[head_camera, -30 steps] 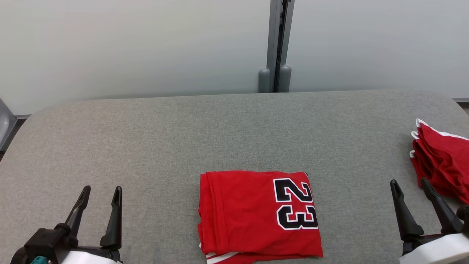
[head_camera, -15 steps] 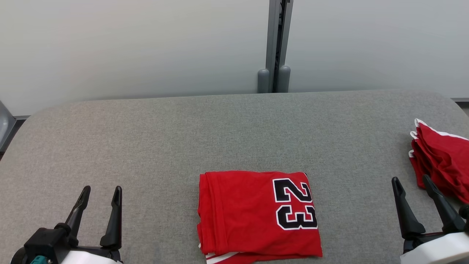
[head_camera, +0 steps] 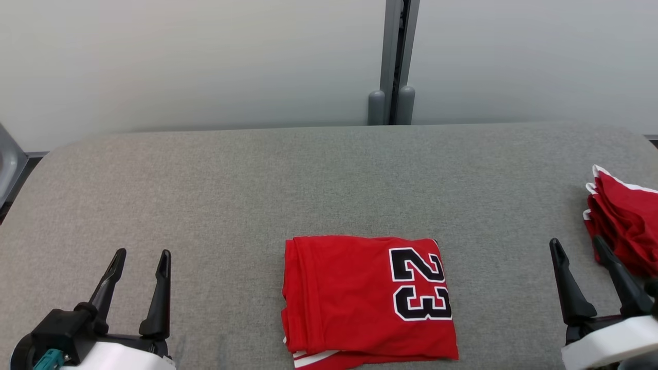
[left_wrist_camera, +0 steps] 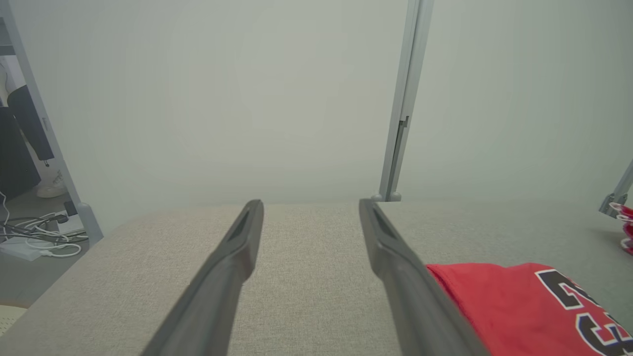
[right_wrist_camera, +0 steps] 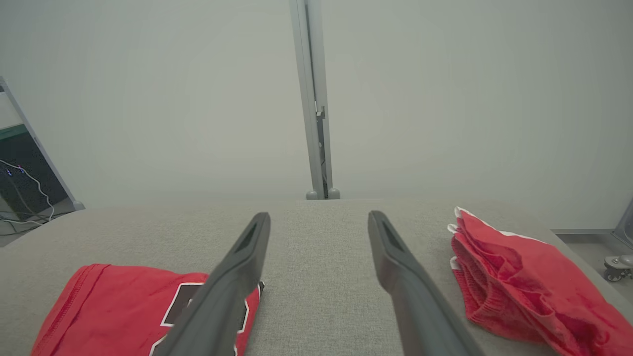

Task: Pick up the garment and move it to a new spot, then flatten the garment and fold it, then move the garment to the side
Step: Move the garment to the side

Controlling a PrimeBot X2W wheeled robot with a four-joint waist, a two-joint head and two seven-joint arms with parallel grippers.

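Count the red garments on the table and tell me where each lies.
2: a folded jersey at the near middle; a rumpled heap at the right edge, possibly several pieces.

long black claw fingers (head_camera: 159,293), white wrist housings (head_camera: 118,358), teal plug (head_camera: 48,358)

There was one folded garment (head_camera: 360,298) and one red heap (head_camera: 624,221); how many pieces the heap had, I could not tell. There were two grippers, the left gripper (head_camera: 144,252) and the right gripper (head_camera: 576,240), one table (head_camera: 257,180) and one post (head_camera: 398,56).
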